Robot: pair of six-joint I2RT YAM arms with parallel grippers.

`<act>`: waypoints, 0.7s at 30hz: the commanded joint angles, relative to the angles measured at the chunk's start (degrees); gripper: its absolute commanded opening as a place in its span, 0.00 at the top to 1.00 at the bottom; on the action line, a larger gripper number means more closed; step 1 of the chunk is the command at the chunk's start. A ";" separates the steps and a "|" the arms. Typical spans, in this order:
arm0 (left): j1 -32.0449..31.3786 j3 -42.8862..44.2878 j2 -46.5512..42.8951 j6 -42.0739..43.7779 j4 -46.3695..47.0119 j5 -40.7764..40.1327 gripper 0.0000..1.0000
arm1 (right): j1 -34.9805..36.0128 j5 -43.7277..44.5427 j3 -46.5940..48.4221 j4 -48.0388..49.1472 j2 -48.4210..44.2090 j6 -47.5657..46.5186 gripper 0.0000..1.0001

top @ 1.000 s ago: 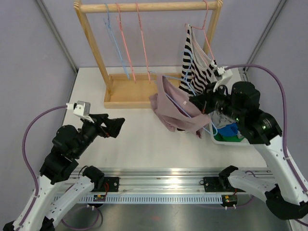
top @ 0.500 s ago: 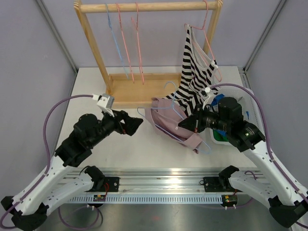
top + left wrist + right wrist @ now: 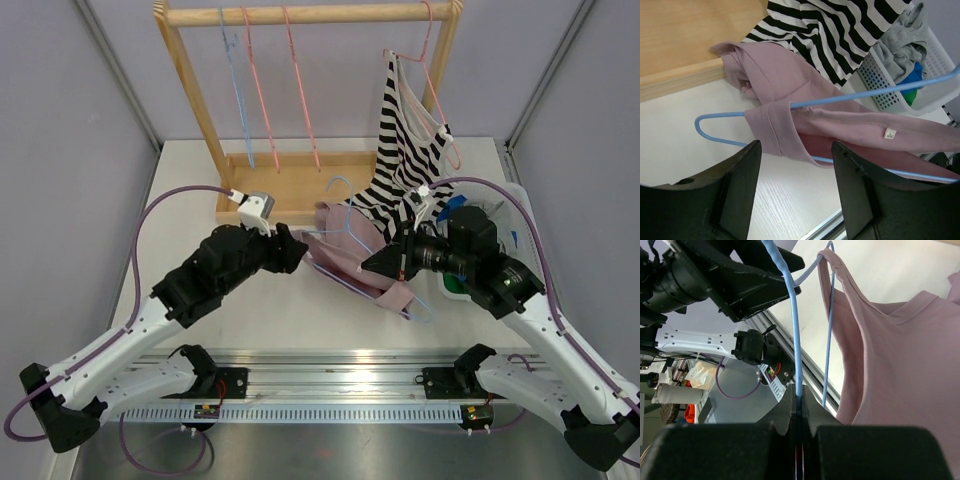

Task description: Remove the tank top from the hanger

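Over the last second the left gripper has swung in from 9 o'clock to the table's centre. Its jaws stand apart, released, with the folded strap of the pink tank top just ahead of the gap and not touching either finger. The right gripper has dropped lower and toward 6 o'clock. It stays clenched on the wire of the blue hanger.

The tank top is still threaded on that hanger. It is draped at the centre of the white table, its far end bunched against the base of the wooden rack.

The rack stands at 12 o'clock and carries thin bare hangers. At 1 o'clock a striped top hangs from it. A white basket of clothes sits at 3 o'clock. Pale lavender walls close in the table.
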 commanded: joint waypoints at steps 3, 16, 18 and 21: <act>-0.21 1.11 3.32 1.11 4.21 -2.94 0.40 | 0.79 -3.27 0.81 4.16 -2.54 1.73 1.00; -0.30 0.15 3.16 0.06 2.90 -6.53 1.00 | 0.88 -1.77 0.03 -0.41 -4.20 -3.19 1.00; -0.22 0.67 2.54 -0.99 -0.15 -12.29 1.00 | 0.79 -3.78 -1.46 -0.85 -5.00 -4.59 1.00; -0.13 1.98 0.78 -3.80 -6.40 -22.95 1.00 | 0.79 -8.60 -1.73 -3.66 -5.88 -7.75 1.00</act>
